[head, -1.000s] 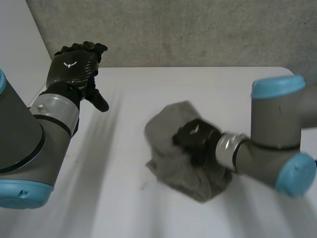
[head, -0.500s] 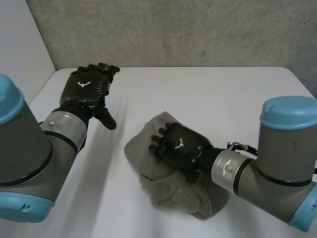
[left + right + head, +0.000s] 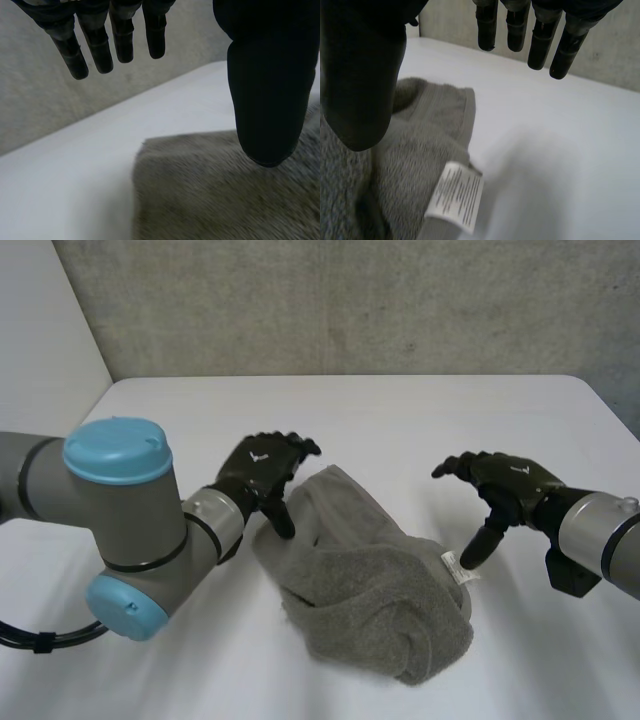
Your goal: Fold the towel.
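Towel (image 3: 370,590) bunched mid-table (image 3: 400,420), not flat, no clean fold. Long axis diagonal: far end toward left arm, near end toward right arm, label (image 3: 457,568) at near-right end. Left hand (image 3: 262,468) at far-left end, fingers straight and apart, thumb pointing down over cloth edge, gripping nothing; contact unclear. Right hand (image 3: 500,485) just beside label end, fingers relaxed, thumb tip near label, gripping nothing. 2 hands flank towel along axis, about equally near. Judgement: each hand should pinch own end, spread cloth.
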